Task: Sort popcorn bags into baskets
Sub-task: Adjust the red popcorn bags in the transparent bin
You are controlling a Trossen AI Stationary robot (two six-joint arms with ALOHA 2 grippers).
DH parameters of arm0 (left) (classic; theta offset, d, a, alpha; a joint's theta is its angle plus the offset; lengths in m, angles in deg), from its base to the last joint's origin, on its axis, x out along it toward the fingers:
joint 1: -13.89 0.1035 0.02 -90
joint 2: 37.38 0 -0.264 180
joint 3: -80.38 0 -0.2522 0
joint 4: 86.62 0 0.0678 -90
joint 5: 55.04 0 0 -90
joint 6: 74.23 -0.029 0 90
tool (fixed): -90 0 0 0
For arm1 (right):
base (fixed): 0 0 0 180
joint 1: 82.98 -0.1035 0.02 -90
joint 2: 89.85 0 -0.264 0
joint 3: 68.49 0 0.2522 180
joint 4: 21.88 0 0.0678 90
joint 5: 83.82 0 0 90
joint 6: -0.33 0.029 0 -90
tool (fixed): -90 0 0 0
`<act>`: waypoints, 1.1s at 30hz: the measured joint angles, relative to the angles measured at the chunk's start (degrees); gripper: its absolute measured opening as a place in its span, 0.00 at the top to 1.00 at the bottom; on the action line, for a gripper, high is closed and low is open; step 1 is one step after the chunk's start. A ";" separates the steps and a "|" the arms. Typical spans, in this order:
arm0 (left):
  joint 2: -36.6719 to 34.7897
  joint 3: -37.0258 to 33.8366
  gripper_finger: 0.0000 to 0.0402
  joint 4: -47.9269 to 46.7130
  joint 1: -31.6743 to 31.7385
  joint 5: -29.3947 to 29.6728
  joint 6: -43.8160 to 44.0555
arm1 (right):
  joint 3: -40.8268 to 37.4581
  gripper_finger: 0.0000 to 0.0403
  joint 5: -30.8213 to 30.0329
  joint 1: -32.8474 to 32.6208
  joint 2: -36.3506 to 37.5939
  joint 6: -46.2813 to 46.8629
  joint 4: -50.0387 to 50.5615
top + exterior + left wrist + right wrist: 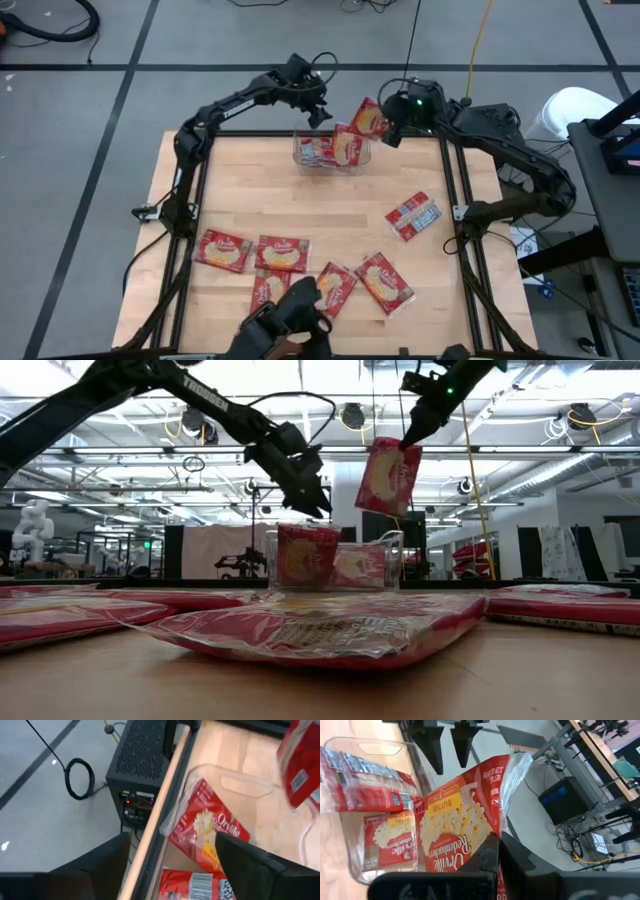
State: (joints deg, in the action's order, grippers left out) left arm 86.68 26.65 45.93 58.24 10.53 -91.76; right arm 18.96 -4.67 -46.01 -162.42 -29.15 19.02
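Your right claw (388,128) clamped on a bag (368,118) above the bin (331,152) at the table's (240,180) far edge, your left claw (318,113) fingers apart over it, other bags (223,250) along the near edge.

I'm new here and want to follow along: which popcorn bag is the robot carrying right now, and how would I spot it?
Find the clear basket at the far edge of the wooden table. Just above its right side hangs one red popcorn bag, pinched at its corner by the right end effector. Unlike the other bags, it dangles in the air, touching neither table nor basket.
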 joint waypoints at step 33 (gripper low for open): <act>5.44 -0.83 0.32 8.47 -4.01 6.83 -7.07 | -9.37 1.00 -5.44 -4.60 7.71 2.93 -7.12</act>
State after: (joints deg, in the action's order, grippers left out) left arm 92.12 25.82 54.40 54.23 17.36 -98.83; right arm 9.59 -10.11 -50.61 -154.71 -26.22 11.90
